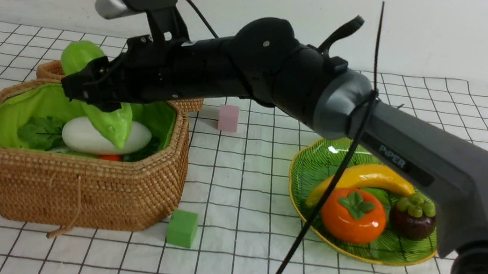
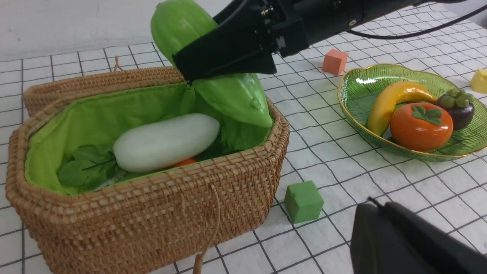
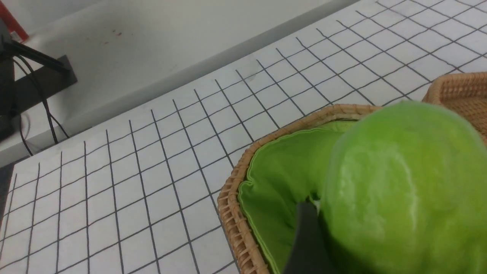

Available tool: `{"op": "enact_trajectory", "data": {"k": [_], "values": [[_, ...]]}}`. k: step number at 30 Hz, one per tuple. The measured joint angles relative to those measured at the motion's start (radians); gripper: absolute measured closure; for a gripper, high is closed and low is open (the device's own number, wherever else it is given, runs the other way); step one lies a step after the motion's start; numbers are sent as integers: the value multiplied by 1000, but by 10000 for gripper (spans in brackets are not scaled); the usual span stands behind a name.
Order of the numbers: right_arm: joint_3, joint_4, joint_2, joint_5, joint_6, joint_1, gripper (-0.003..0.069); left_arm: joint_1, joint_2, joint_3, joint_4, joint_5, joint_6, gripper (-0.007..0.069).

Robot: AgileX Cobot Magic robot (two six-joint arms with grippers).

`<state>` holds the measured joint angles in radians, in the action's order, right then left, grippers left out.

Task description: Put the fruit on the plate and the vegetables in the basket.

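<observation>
Nearly done, judging by the layout: the banana [image 1: 368, 177], persimmon [image 1: 353, 215] and mangosteen [image 1: 413, 218] are all lying on the plate [image 1: 311, 160], and the radish [image 1: 93, 136] and a sliver of orange carrot [image 1: 110, 157] are already sitting in the basket [image 1: 76, 190]. Only the gourd [image 1: 109, 121] is left. The right jaws [image 1: 90, 88] are grasping it around its middle and holding it tilted over the middle of the basket, its pointed end dipping inside above the radish. Letting it go there looks like the last step.

The left jaws [image 2: 399, 236] are resting clenched and empty near the surface's front edge.

The gourd is glossy, ridged and pale green; the radish is smooth, fat and white with dark leaves. The basket is tightly woven brown rattan lined with bright green cloth. The plate is shallow ribbed green glass with a yellow rim. Foam cubes [image 1: 182, 228] are lying scattered on the gridded cloth.
</observation>
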<state>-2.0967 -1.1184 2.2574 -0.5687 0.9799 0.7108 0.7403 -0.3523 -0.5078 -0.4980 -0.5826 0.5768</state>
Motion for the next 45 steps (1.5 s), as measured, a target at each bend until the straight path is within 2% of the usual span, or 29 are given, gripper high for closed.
{"op": "enact_trajectory", "data": {"k": [16,23,27,31,32,33,34,35,36,39,40,43,45], "values": [[-1,-56,58,142,127,16,193,0,0,0,0,0,0,613],[-1,-42,52,139,133,16,32,0,0,0,0,0,0,607],[-1,54,2,56,55,3,38,0,0,0,0,0,0,604],[-1,264,-123,-188,-252,-52,169,0,0,0,0,8,0,603],[-1,360,-179,-296,-375,-79,246,0,0,0,0,21,0,603],[-1,374,-179,-312,-392,-83,259,0,0,0,0,23,0,603],[-2,478,-242,-433,-508,-112,365,0,0,0,0,40,0,603],[-3,508,-257,-448,-521,-115,379,0,0,0,0,45,0,603],[-3,593,-298,-535,-599,-136,475,0,0,0,1,63,0,603],[-3,773,-387,-659,-727,-162,645,0,3,0,13,95,0,603],[-3,792,-391,-663,-733,-164,650,0,4,0,18,97,0,603],[29,953,-499,-682,-839,-167,661,0,76,26,36,112,1,622],[59,989,-539,-682,-862,-167,657,0,110,41,42,121,1,635]]}}
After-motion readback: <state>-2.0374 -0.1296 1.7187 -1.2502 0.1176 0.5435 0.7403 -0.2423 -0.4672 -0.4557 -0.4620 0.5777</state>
